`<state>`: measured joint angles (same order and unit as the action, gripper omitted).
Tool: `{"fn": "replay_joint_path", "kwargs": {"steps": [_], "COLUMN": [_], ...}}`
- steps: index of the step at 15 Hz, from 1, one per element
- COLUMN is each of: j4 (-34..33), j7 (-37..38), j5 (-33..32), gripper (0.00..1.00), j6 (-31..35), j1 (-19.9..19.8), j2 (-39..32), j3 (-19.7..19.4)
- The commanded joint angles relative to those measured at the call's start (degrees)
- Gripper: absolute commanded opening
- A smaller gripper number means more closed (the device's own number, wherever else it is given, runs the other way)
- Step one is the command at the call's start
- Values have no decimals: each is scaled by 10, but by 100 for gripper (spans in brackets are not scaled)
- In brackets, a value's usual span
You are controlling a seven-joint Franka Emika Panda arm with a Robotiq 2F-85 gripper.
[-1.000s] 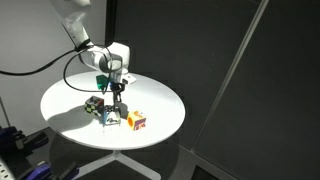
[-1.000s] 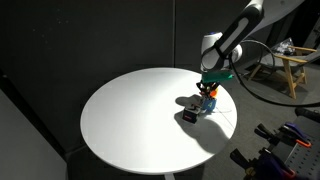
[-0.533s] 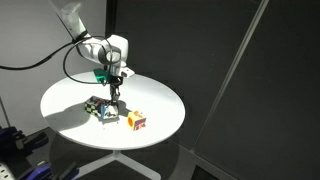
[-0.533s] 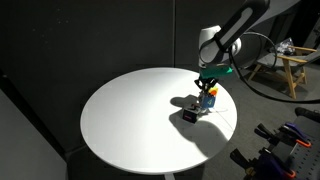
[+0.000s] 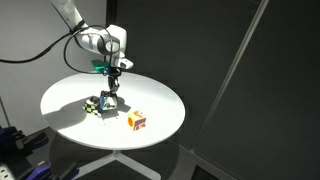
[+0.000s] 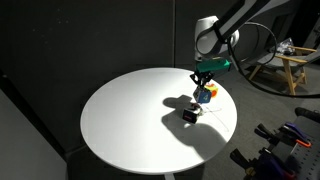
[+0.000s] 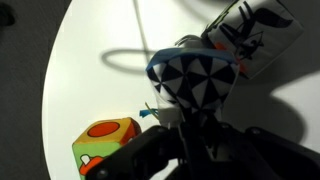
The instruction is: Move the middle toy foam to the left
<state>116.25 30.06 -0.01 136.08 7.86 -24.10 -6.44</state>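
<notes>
Surface [image 5: 160,98]: round and white, seen whole in both exterior views, with the work confined to one side of it.

Arm [image 5: 95,42]: reaches in from above and points straight down over the group of cubes.

Jaws: pinching the middle toy foam [image 5: 108,102]. The wrist view shows the middle toy foam's white face with black triangles [image 7: 195,80] right at the jaws, with its shadow cast apart from it on the surface below. From this the cube is judged lifted clear rather than resting.

Green-black-white checkered cube [image 5: 93,104]: resting on the surface, just beside the held cube in an exterior view.

Orange-yellow-red cube [image 5: 136,121]: resting on the surface on the other side, a little apart.

Progress: grasp and lift are judged complete. The held cube hangs roughly between its two neighbours, so the move leftward has not been made. Remaining steps are to carry it past the cube on the left, lower it and release. Clearance beside the checkered cube is tight.
</notes>
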Motion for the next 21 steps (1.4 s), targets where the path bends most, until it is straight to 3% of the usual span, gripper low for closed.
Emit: {"fn": "replay_joint_path", "kwargs": {"steps": [1, 13, 18, 21], "j4": [-8, 1, 19, 70], "j7": [-23, -209, -256, -265], "j5": [-9, -26, -76, -115], "gripper": [4, 4, 4, 4], "j6": [-18, -2, 10, 31], "j1": [-1, 6, 33, 48], "j2": [19, 41, 41, 71], "j3": [16, 87, 111, 117]}}
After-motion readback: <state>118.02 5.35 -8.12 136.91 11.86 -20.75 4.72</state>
